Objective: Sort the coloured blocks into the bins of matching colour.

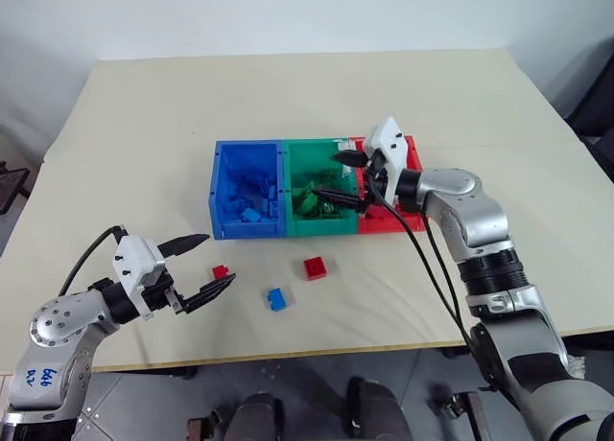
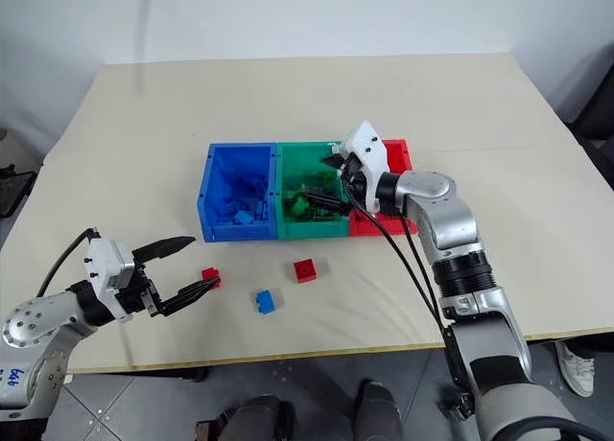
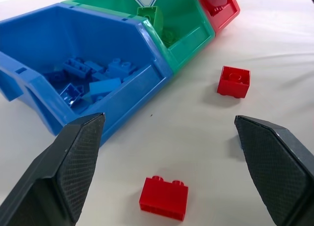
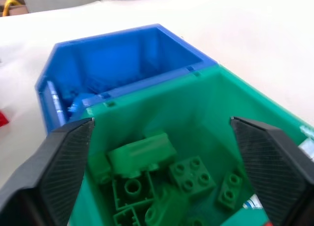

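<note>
1. Progress first: most blocks look sorted. The blue bin [image 1: 247, 203] holds a heap of blue bricks, the green bin [image 1: 321, 199] a heap of green ones, and I can't see into the red bin [image 1: 408, 163] because my right arm covers it.
2. My right gripper [image 1: 347, 177] hangs over the green bin with its fingers spread wide and nothing between them. In its wrist view a green brick [image 4: 142, 154] sits directly below the gap, on top of the pile, so I judge this drop finished.
3. My left gripper [image 1: 203, 266] hovers low over the table [image 1: 144, 125], in front of the blue bin, fingers wide apart and empty.
4. Three bricks are left on the table. A small red block [image 3: 163, 197] lies just ahead of the left fingertips, nearly centred between them. A larger red block [image 3: 234, 81] lies farther out, towards the green bin. A blue block [image 1: 277, 298] sits beside the left gripper, on its inner side, between the two red ones.
5. Next, as I read it: move the right gripper to the larger red block and line the left gripper up with the blue block.
</note>
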Tool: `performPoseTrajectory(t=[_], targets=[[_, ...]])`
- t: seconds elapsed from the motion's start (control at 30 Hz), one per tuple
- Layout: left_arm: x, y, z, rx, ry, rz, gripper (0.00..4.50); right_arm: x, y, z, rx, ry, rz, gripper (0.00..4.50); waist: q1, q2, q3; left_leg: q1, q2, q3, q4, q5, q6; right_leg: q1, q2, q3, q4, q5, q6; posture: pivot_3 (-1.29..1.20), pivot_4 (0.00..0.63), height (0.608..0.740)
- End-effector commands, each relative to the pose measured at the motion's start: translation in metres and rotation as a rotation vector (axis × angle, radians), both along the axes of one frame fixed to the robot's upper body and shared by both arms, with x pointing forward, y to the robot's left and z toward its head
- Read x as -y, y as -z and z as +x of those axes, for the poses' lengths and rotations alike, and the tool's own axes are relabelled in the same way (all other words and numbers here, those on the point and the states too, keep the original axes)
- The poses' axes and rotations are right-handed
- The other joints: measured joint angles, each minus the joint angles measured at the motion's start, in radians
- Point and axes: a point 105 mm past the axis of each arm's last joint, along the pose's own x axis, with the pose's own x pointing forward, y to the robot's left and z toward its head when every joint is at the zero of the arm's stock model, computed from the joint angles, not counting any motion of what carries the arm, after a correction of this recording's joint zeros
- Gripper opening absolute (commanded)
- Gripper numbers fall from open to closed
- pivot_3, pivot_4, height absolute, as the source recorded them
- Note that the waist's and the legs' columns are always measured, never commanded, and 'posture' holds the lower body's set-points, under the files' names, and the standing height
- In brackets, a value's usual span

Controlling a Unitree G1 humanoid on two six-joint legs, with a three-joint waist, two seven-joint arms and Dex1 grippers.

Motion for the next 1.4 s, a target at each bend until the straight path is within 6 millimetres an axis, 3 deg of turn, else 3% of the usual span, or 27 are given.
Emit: performPoseTrajectory(t=[0.03,0.13,0.27,0.43,0.6,0.7,0.83,1.0,1.23,1.4], targets=[[0.005,-0.010,0.002,0.035,0.039,0.010,4.50,0.010,-0.028,-0.034,0.118,-0.132,0.088,4.46,0.001,0.000,0.000,0.000,0.000,0.000,0.000,0.000,0.000,0.000,0.000,0.000,0.000,0.000,0.000,0.00,0.150,0.740],[0.008,-0.008,0.002,0.030,0.094,0.052,4.50,0.032,-0.014,-0.058,0.104,-0.164,0.061,4.46,0.003,0.000,0.000,0.000,0.000,0.000,0.000,0.000,0.000,0.000,0.000,0.000,-0.001,0.000,0.000,0.00,0.150,0.740],[0.015,-0.002,0.003,0.017,0.157,0.104,4.50,0.065,0.011,-0.072,0.115,-0.107,-0.053,4.46,0.006,0.000,0.000,0.000,0.000,0.001,0.000,0.000,0.000,0.001,0.000,0.000,-0.001,0.000,0.000,0.00,0.150,0.740],[0.045,0.007,0.000,0.035,0.317,0.174,4.50,0.139,0.056,-0.099,0.004,0.045,-0.229,4.46,0.032,0.000,0.000,0.001,0.000,0.003,0.001,0.000,0.000,0.001,0.000,0.001,-0.002,0.000,0.000,0.00,0.150,0.740],[0.053,0.003,-0.003,0.055,0.378,0.158,4.50,0.163,0.067,-0.106,-0.047,0.096,-0.261,4.46,0.020,0.000,0.000,0.002,0.001,0.007,0.003,-0.001,0.001,0.002,0.000,0.003,-0.004,0.000,0.000,0.00,0.150,0.740],[0.046,0.003,-0.003,0.045,0.375,0.176,4.50,0.153,0.077,-0.109,-0.079,0.049,-0.279,4.46,0.020,0.000,0.000,0.003,0.002,0.008,0.002,-0.001,0.001,0.002,0.001,0.003,-0.003,0.000,-0.001,0.00,0.150,0.740],[0.035,0.002,-0.002,0.028,0.340,0.172,4.50,0.119,0.075,-0.101,-0.064,-0.038,-0.247,4.46,0.022,0.000,0.000,0.002,0.002,0.007,0.003,-0.001,0.001,0.002,0.001,0.003,-0.003,0.000,-0.001,0.00,0.150,0.740],[0.014,0.010,-0.008,-0.004,0.264,0.192,4.50,0.051,0.073,-0.084,-0.084,-0.219,-0.259,4.46,0.015,0.001,0.000,0.002,0.002,0.006,0.003,-0.001,0.001,0.002,0.001,0.002,-0.003,0.000,-0.001,0.00,0.150,0.740],[0.006,0.014,-0.016,-0.018,0.225,0.199,4.50,-0.012,0.091,-0.055,-0.101,-0.276,-0.307,4.46,0.027,0.001,0.000,0.001,0.001,0.002,0.003,-0.001,0.000,0.001,0.001,0.000,-0.001,0.000,-0.001,0.00,0.150,0.740],[0.011,0.012,-0.016,-0.006,0.225,0.195,4.50,-0.029,0.099,-0.045,-0.100,-0.271,-0.319,4.46,0.021,0.001,0.001,0.001,0.002,0.002,0.003,-0.001,0.000,0.001,0.001,-0.001,-0.001,0.000,-0.001,0.00,0.150,0.740]])
